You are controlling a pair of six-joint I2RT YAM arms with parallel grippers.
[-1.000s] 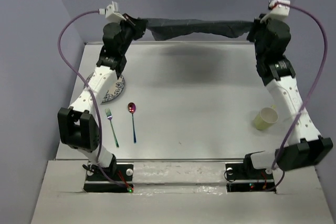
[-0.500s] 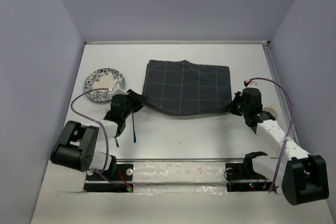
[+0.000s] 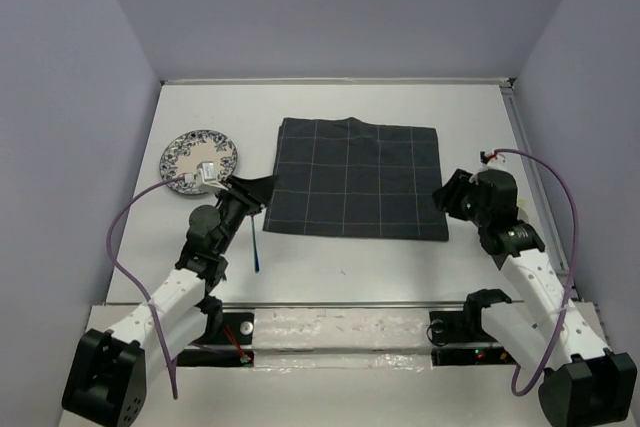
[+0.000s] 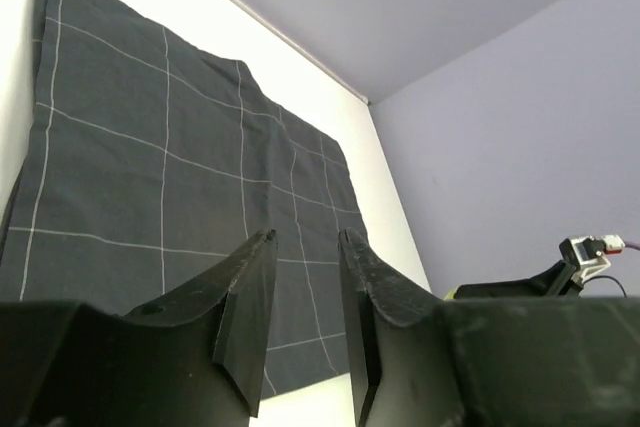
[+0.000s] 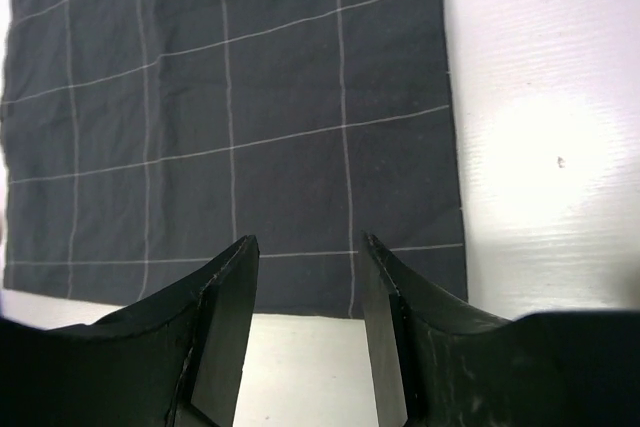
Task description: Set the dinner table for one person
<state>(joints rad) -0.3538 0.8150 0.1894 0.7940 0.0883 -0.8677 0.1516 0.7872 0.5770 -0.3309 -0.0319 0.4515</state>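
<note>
Partly open, empty fingers (image 4: 245, 327) (image 5: 225, 337), both sides

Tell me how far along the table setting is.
Done: the placemat lies spread on the table. In hand: nothing; the left gripper and right gripper are open at its near corners. Remaining: the plate and spoon sit off the mat, unplaced.

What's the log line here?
placemat: spread on table | left end effector: open, empty, beside left edge | right end effector: open, empty, beside right edge | plate: left of placemat
</note>
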